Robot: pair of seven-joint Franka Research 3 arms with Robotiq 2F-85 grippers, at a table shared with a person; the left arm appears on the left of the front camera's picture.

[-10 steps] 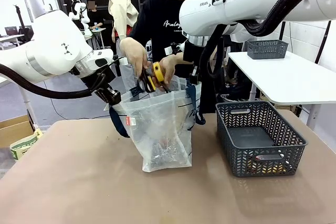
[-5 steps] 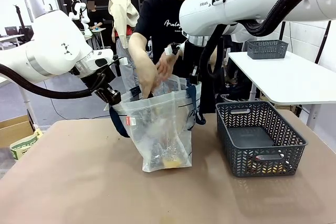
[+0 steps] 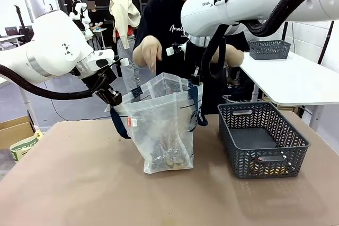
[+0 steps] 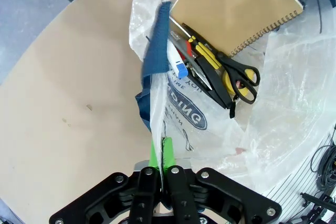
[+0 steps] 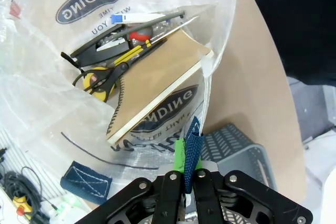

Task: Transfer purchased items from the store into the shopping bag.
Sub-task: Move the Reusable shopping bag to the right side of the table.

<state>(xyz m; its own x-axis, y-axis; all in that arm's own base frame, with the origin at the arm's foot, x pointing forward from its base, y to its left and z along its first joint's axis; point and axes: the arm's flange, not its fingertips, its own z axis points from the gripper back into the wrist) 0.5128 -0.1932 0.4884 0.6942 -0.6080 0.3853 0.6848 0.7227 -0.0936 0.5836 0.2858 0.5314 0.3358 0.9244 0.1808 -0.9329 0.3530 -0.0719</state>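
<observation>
- The tan table [image 3: 79, 183] carries the shopping bag [image 3: 159, 130] near its middle and the dark grey store basket [image 3: 265, 165] just beside it on the robot's right, the two standing apart.
- The bag stands upright with its mouth held wide, and the purchased items [image 3: 168, 154] lie heaped at its bottom.
- In the wrist views these include a spiral-bound tan notebook [image 4: 236, 9], black-and-yellow scissors [image 4: 231, 74] and a white pen with a blue band [image 4: 177, 65], all lying against each other.
- The left gripper [image 4: 160, 148] is clenched. Its green pads are pressed together on the bag's clear rim where the navy strap [image 4: 157, 51] runs, at the bag's left side.
- The right gripper [image 5: 185, 156] is likewise clamped tight. Its pads pinch the navy strap and plastic edge at the bag's opposite rim, nearer the basket.
- Beyond the bag, the person's hand [image 3: 148, 51] hangs above the open mouth with fingers pointing down, clear of the plastic.
</observation>
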